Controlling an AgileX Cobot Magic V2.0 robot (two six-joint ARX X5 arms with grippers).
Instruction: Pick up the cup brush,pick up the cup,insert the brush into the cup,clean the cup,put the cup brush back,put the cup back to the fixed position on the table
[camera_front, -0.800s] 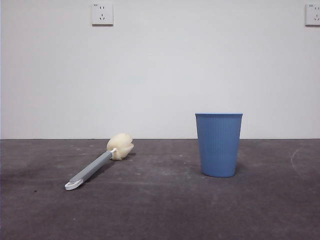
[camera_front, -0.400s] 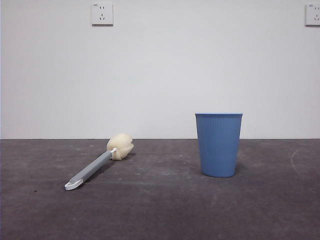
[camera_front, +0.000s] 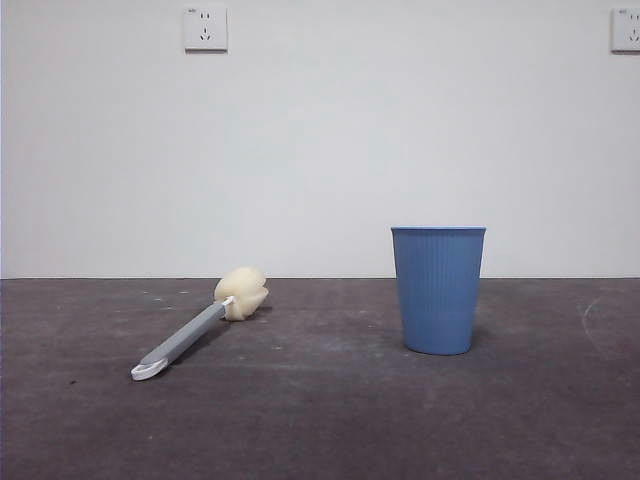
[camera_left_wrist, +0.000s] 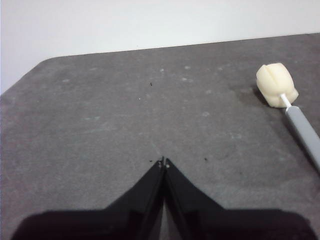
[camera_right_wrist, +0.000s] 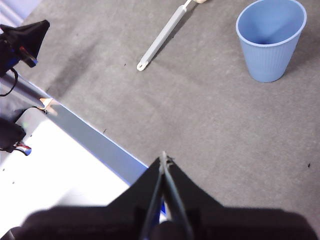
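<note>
Nothing is being held yet, so the first step, picking up the cup brush (camera_front: 200, 331), is the one in hand. The left gripper (camera_left_wrist: 163, 163) is hanging above bare table (camera_front: 320, 430) with its jaws pressed together and empty, the brush's sponge head lying off to one side of it, apart. The right gripper (camera_right_wrist: 163, 159) is also sitting closed on nothing, high over the table's near edge, well apart from both things.

The brush is lying flat on the left half of the tabletop. Its long axis is running diagonally: the white tip of the handle is pointing toward the near edge and the left side, while the cream sponge head is pointing toward the far edge and the cup (camera_front: 438, 289). The cup is standing upright on the right half, mouth up (empty, as the right wrist view shows), well apart from the brush.

The next move is probably calling for the left gripper to spread its jaws, swing across to the grey handle, turn so the jaws are straddling the handle crosswise to that diagonal, and come down to the tabletop before closing.
</note>
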